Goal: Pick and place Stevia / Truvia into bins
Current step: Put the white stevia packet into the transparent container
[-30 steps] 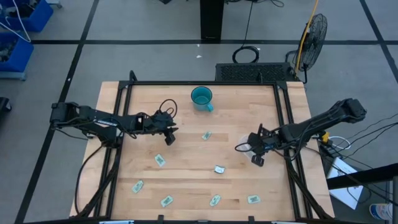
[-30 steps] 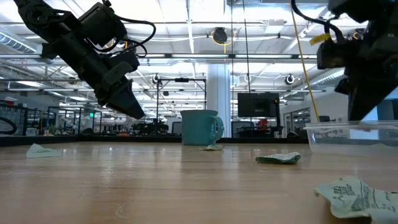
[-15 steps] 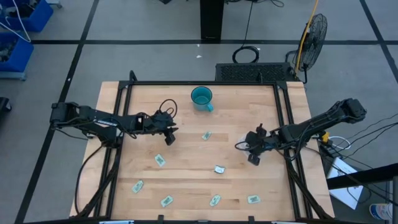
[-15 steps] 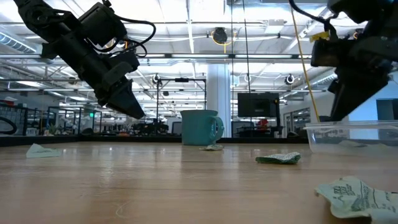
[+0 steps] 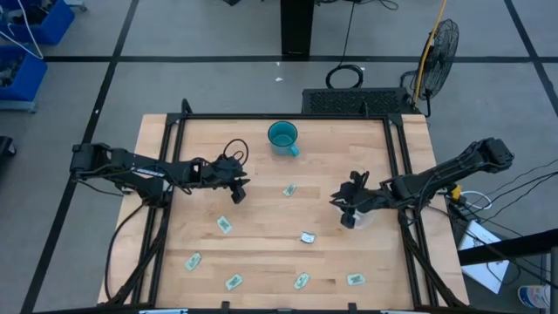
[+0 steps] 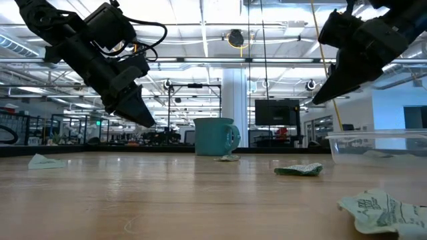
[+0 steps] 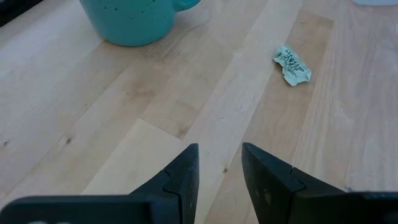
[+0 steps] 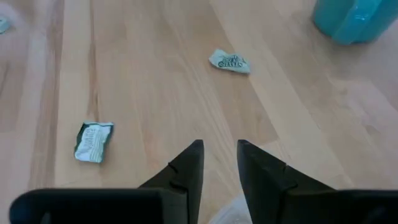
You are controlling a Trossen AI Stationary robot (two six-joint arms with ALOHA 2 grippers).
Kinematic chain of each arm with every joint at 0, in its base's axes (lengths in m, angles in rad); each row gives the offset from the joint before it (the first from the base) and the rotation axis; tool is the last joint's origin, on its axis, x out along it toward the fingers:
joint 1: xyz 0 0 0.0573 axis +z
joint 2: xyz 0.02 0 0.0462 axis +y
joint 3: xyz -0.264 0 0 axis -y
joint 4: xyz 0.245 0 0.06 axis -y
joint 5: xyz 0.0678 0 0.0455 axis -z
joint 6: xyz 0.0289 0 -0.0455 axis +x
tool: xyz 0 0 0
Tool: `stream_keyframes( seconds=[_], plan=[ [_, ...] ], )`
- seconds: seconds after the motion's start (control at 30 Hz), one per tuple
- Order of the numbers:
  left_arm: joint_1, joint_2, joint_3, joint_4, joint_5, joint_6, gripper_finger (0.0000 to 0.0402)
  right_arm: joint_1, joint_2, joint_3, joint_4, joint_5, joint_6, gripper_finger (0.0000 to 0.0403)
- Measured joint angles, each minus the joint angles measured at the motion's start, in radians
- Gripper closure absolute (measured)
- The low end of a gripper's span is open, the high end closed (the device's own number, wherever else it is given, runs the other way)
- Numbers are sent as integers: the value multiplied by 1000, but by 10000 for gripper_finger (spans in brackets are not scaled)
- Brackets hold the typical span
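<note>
Several pale green and white sachets lie flat on the wooden table: one point(image 5: 289, 189) near the middle, one point(image 5: 307, 236) nearer, one point(image 5: 225, 225) to the left, others along the near edge point(image 5: 301, 280). The clear tub point(image 5: 357, 216) stands right of the middle, also in the low view point(image 6: 377, 145). My right gripper point(image 5: 349, 202) point(image 6: 327, 93) hovers above the tub's left rim, its fingers a narrow gap apart point(image 8: 220, 155) and holding nothing. My left gripper point(image 5: 237, 190) point(image 7: 219, 163) hangs over bare wood at centre left, narrowly open and empty.
A teal mug point(image 5: 282, 136) stands near the far edge, also seen in the low view point(image 6: 215, 136). A black frame point(image 5: 261, 116) borders the tabletop. Bare wood lies between the two grippers around the middle sachet point(image 8: 230, 62).
My right gripper has risen from low over the tub and moved toward the table's far-left, tipping so its fingers slant down. The left arm, the tub and the sachets have stayed where they were.
</note>
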Motion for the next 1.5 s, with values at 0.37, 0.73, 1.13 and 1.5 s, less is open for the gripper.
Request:
stream_keyframes(
  seconds=[0.37,0.73,1.13,1.5],
  plan=[
    [0,0,0,0,0,0,275,0,0,0,34,168,-120,280],
    [0,0,0,0,0,0,275,9,84,0,396,120,-404,279],
    [0,0,1,4,0,0,275,-5,235,0,471,2,-338,255],
    [0,0,1,71,-6,0,275,-8,334,0,518,-195,-438,214]
  ],
)
